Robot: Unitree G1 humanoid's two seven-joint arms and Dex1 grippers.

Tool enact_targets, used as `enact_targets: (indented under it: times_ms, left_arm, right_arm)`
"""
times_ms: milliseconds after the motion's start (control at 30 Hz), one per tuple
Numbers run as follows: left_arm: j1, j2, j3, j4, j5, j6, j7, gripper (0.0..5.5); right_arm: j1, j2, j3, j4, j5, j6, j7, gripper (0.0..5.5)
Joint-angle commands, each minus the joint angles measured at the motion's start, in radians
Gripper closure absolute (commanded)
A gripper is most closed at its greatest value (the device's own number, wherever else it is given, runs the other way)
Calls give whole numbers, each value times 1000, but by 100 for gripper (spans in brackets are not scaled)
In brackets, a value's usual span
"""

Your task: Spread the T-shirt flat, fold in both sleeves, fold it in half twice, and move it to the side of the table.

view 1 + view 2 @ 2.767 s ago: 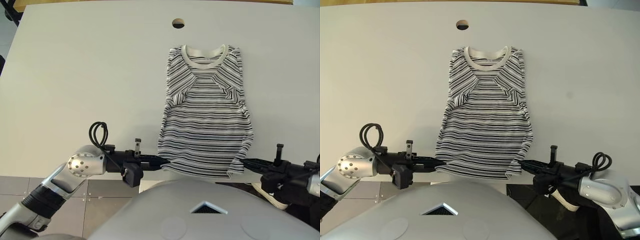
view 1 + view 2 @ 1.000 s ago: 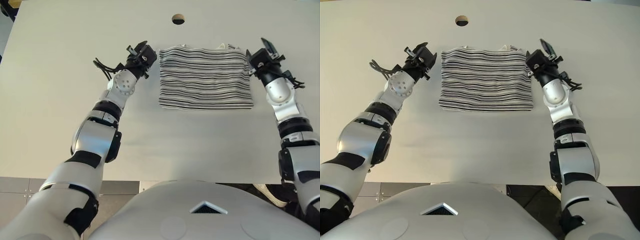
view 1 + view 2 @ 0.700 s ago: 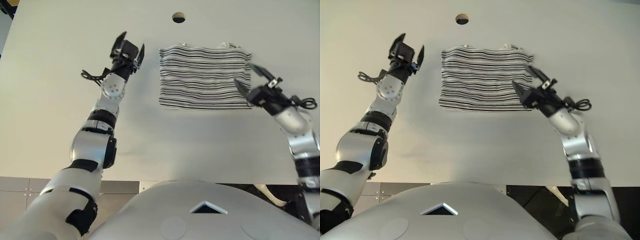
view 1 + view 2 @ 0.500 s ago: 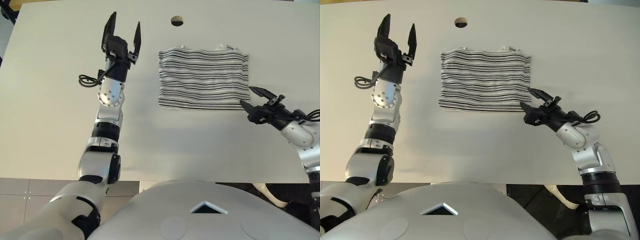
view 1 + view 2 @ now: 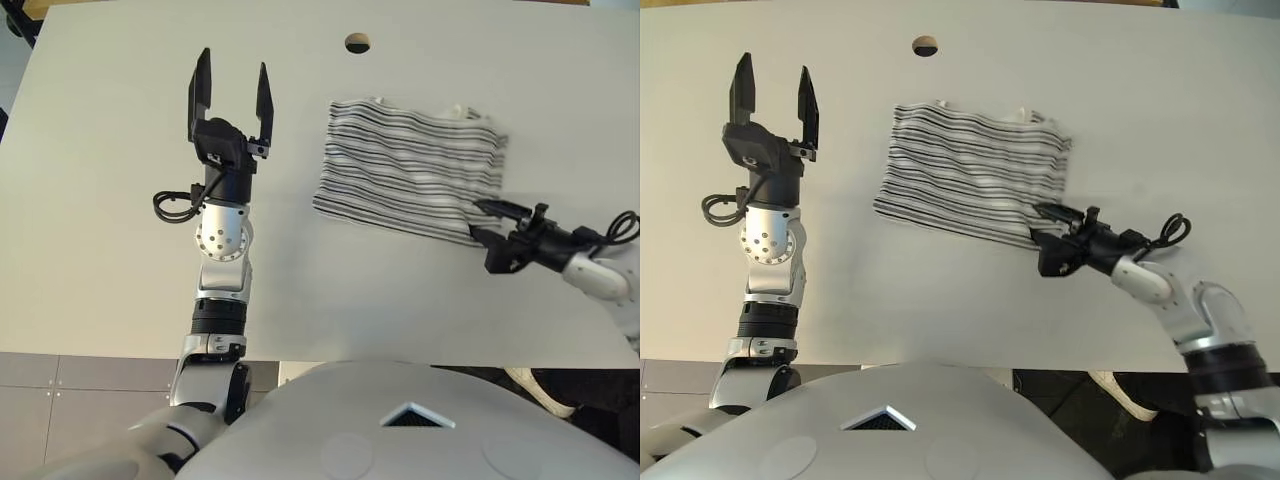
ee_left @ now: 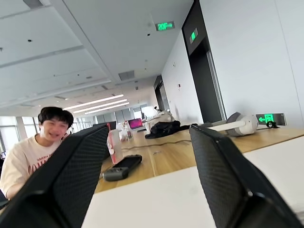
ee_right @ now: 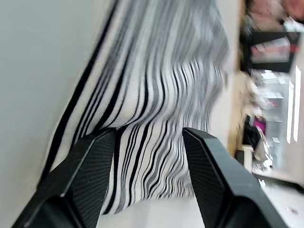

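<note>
The striped T-shirt (image 5: 410,170) lies folded in half on the white table (image 5: 100,200), right of the middle, and sits skewed, with its near edge slanting down toward its near right corner. My right gripper (image 5: 480,222) is low at that corner, pointing left. In the right wrist view its open fingers (image 7: 90,171) stand on either side of the striped cloth (image 7: 152,95). My left gripper (image 5: 232,75) is raised left of the shirt, clear of it, open with nothing in it. The left wrist view looks past its fingers (image 6: 71,171) into the room.
A round cable hole (image 5: 356,43) sits in the table just beyond the shirt. Bare tabletop stretches to the left of the shirt and between it and the near table edge (image 5: 300,358).
The shirt was folded in half, hem up to the collar. Both grippers then left its far corners: the left rose and drew back, the right moved to the near right corner. The shirt now lies skewed.
</note>
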Motion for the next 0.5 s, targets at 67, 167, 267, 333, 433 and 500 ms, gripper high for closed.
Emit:
enact_targets:
  times_ms: [67, 167, 267, 333, 433, 500]
  left_arm:
    - [-7, 19, 13, -39, 25, 27, 0, 235]
    - [-5, 30, 33, -46, 23, 26, 7, 235]
    - [-3, 30, 41, -24, 30, 11, 14, 235]
    - [-13, 29, 41, 2, 35, 4, 17, 235]
    - [-30, 35, 45, 30, 32, -5, 13, 235]
    - [-37, 41, 44, 48, 37, -13, 11, 235]
  right_arm:
    - [135, -48, 33, -204, -37, 2, 98, 292]
    - [45, 50, 161, -207, -95, -10, 144, 292]
    - [-89, 234, 326, -144, -166, -24, 158, 292]
    - [-137, 311, 375, -117, -186, -18, 140, 292]
    - [-176, 355, 351, -157, -179, 10, 102, 292]
    - [-165, 341, 306, -227, -130, 23, 103, 292]
